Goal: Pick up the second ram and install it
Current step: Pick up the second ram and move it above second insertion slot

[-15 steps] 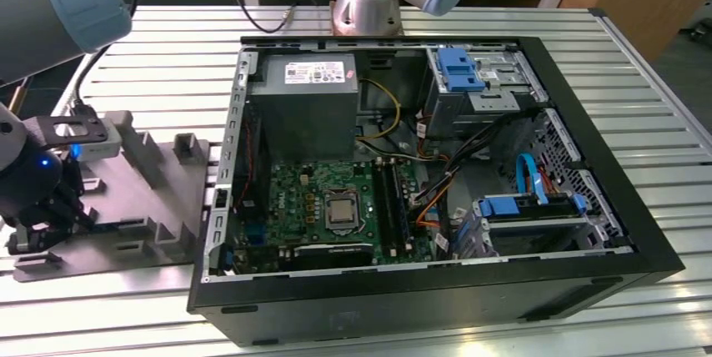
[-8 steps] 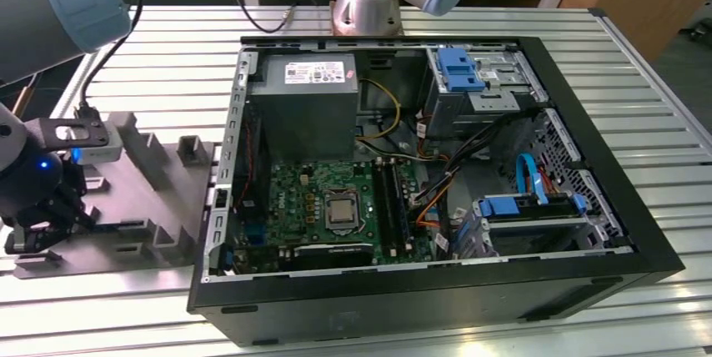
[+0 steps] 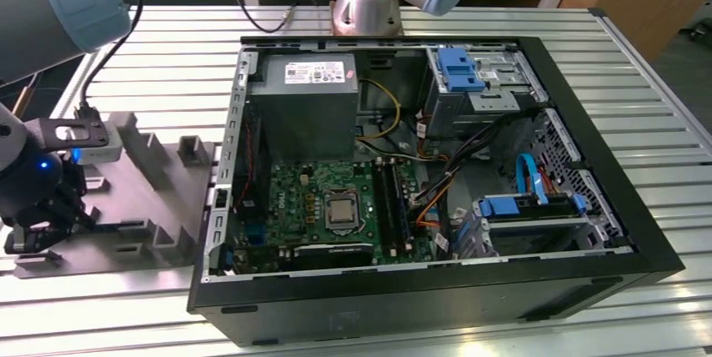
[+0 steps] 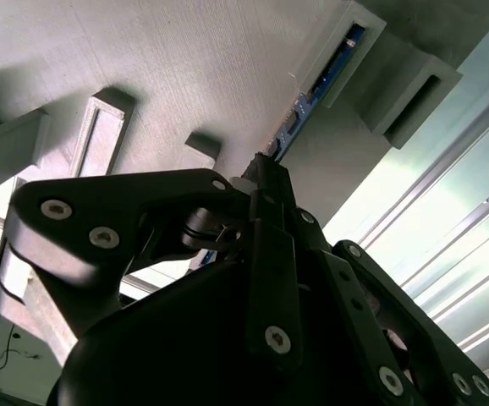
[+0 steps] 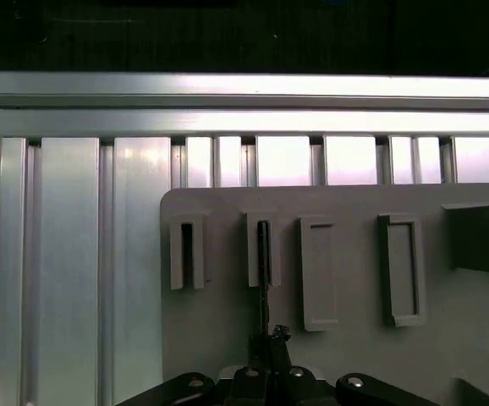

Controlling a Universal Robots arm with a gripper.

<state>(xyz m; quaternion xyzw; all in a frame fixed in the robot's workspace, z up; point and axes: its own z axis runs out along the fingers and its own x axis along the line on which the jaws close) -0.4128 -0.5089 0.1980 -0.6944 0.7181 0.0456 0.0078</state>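
The second ram (image 5: 263,279) is a thin dark strip standing on edge in a slot of the grey fixture plate (image 5: 354,355). In the second wrist view its blue edge (image 4: 312,93) runs from the fixture's slot to my fingertips. My gripper (image 5: 266,338) is shut on one end of it, with the black fingers (image 4: 270,254) pressed against both faces. In the exterior view the gripper (image 3: 33,236) hangs over the fixture plate (image 3: 167,207) at the exterior view's left, apart from the open computer case. The green board (image 3: 300,198) with its long black slots (image 3: 389,198) lies inside the case.
The black computer case (image 3: 623,232) takes up the middle, holding a grey power supply (image 3: 306,98), blue drive brackets (image 3: 462,69) and loose cables (image 3: 439,182). Raised grey blocks (image 3: 139,144) stand on the fixture plate. All of it rests on a ribbed aluminium table (image 3: 656,98).
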